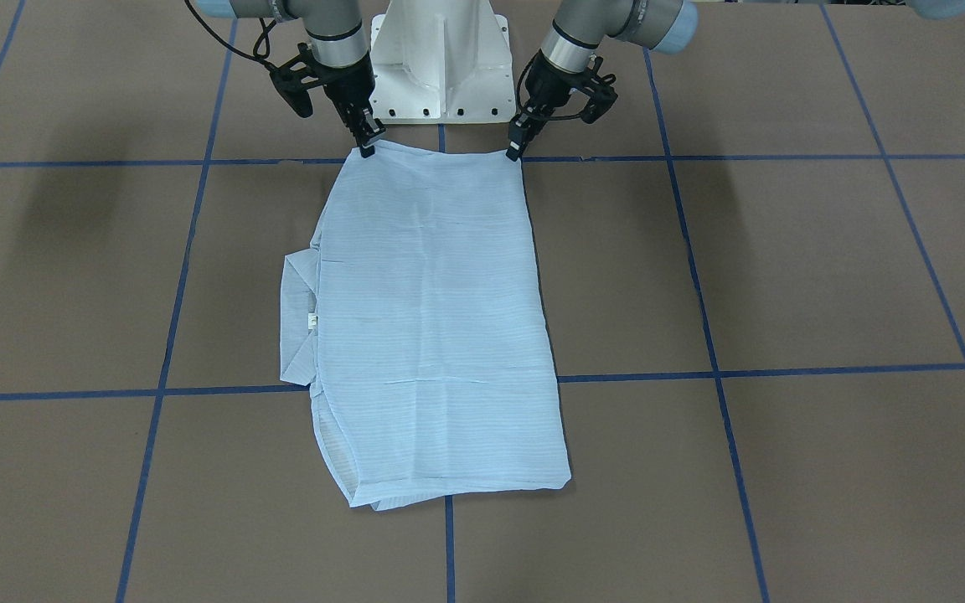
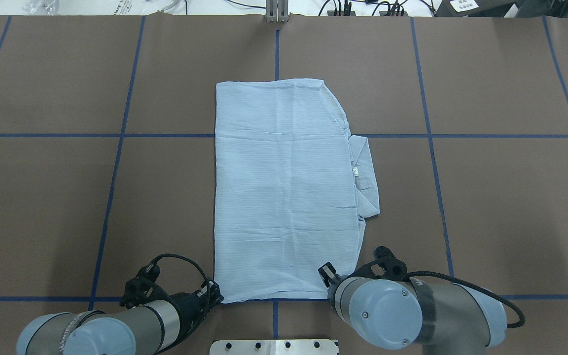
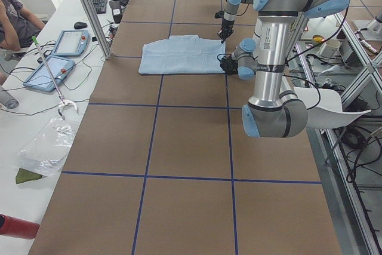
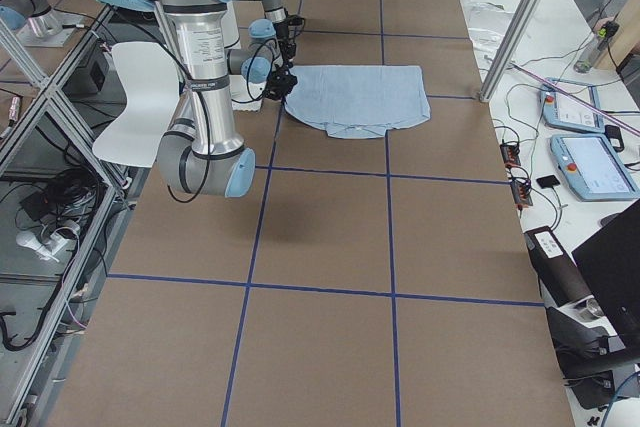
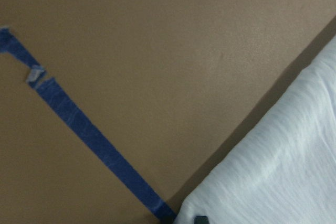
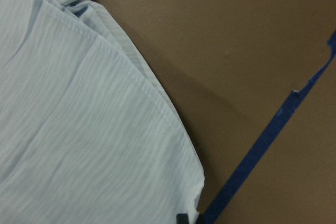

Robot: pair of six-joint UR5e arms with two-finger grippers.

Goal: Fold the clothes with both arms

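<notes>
Closing on pedestal-side corners | right gripper looks clamped on one corner, left gripper still closing on another | striped shirt flat on table just beyond white pedestal, long axis pointing straight away from it | both arms equally near, likely fold runs away from pedestal

The light-blue, finely striped shirt lies flat at table centre, folded into a long rectangle running 12 to 6 in the overhead view. Its collar and white label poke out at 3. The left gripper is closing on its 7 o'clock corner, the right gripper pinches its 5 o'clock corner.
</notes>
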